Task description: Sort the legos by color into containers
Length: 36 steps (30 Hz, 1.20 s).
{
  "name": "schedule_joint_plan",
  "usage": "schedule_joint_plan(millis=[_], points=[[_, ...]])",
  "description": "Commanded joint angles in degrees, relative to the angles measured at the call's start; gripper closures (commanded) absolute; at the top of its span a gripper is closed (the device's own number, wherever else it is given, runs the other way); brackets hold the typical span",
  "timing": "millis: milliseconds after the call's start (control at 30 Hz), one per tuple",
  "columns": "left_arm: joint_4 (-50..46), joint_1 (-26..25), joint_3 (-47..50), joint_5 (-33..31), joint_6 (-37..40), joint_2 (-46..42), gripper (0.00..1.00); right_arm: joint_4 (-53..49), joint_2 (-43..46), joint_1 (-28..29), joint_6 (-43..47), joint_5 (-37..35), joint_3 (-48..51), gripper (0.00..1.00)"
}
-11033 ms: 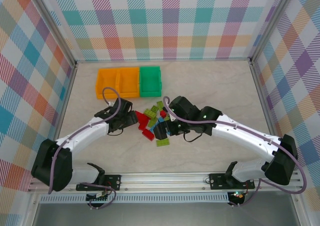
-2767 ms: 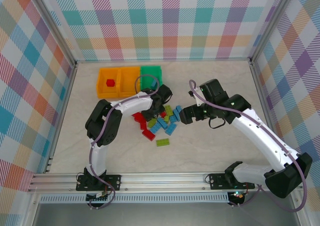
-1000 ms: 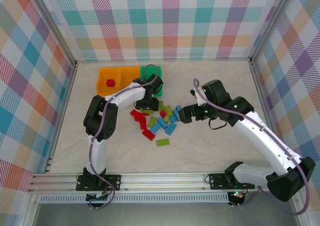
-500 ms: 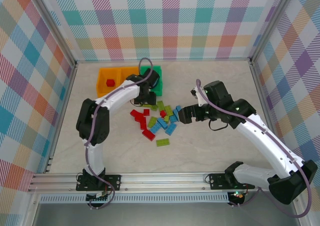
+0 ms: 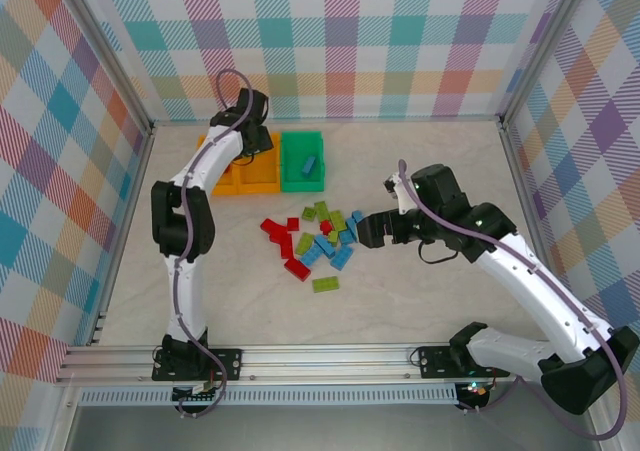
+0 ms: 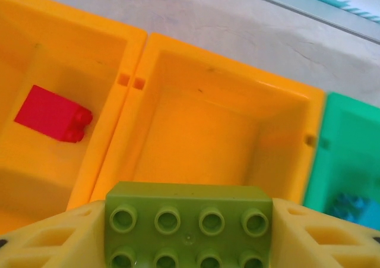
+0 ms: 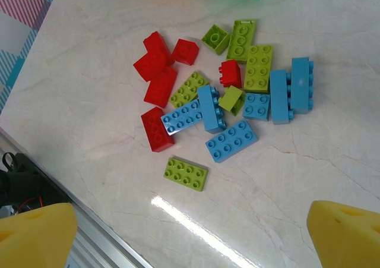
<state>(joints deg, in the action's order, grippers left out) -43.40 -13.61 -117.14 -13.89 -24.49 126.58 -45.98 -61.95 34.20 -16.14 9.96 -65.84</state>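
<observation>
Sorting is mid-drop on the left side: the left tool [image 6: 190,244] grips a lime green brick [image 6: 189,217] by its ends, studs up, and hangs over the middle orange bin [image 6: 196,143], which looks bare inside. Beside it, the left orange bin [image 6: 41,66] has one red brick [image 6: 52,114], and the green bin [image 6: 347,155] has a blue brick [image 6: 356,208]. So I'd say green belongs in that middle bin. The next move calls for little more than parting the fingers while the brick is squarely above the hollow, not its rim. The right tool [image 5: 362,231] gapes wide, holding nothing, above the loose bricks [image 7: 231,140] scattered on the bench [image 7: 320,179], well placed to choose one.
</observation>
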Motion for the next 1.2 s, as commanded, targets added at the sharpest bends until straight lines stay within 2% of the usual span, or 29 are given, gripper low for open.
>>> schedule_joint_plan(millis=[0,200,300,400,500,567,633,767,800,867,933,1000,1167], points=[[-1.95,0.42,-4.61,2.14,-0.69,1.8,0.3,-0.13,1.74,0.17,-1.26,0.88,0.95,0.0],[-0.91,0.38,-1.48,4.9,-0.98,-4.11,0.23,1.72,1.23,0.17,-1.57,-1.82,2.07,0.0],[2.12,-0.13,5.5,8.73,-1.6,-11.69,0.23,3.39,-0.02,0.17,-1.93,-3.88,3.05,0.0],[7.03,-2.22,15.54,12.96,-0.91,-22.93,0.24,5.53,-1.89,0.08,-2.95,-8.24,4.58,0.0],[9.8,-6.83,24.66,13.41,2.53,-35.51,0.24,8.5,-5.08,-0.09,-3.46,-10.72,5.97,0.0],[10.31,-11.4,30.19,11.8,6.57,-43.87,0.25,10.66,-8.44,-0.36,-3.38,-10.88,6.21,0.0],[9.64,-15.22,34.59,13.22,11.89,-50.49,0.24,12.99,-12.08,-0.66,-3.12,-10.55,6.19,0.0],[2.03,-21.04,39.59,17.36,21.44,-59.71,0.22,17.38,-20.72,-2.44,-2.23,-8.92,4.48,0.0],[-0.04,-22.0,40.59,17.86,23.61,-61.42,0.22,18.55,-22.6,-3.2,-2.14,-8.03,4.13,0.03],[-3.25,-23.57,44.4,19.16,28.38,-65.48,0.19,20.7,-26.96,-4.83,-2.61,-6.18,2.98,0.15],[-3.17,-23.92,49.56,20.41,32.36,-69.35,0.17,22.35,-30.97,-5.89,-2.75,-5.0,1.62,0.22],[-1.51,-24.01,54.94,22.32,36.37,-73.14,0.13,22.87,-34.6,-6.57,-2.86,-3.56,-0.1,0.28],[6.35,-23.97,64.72,25.36,40.54,-78.87,0.1,25.44,-40.76,-7.72,-4.35,-3.72,-2.01,0.38]])
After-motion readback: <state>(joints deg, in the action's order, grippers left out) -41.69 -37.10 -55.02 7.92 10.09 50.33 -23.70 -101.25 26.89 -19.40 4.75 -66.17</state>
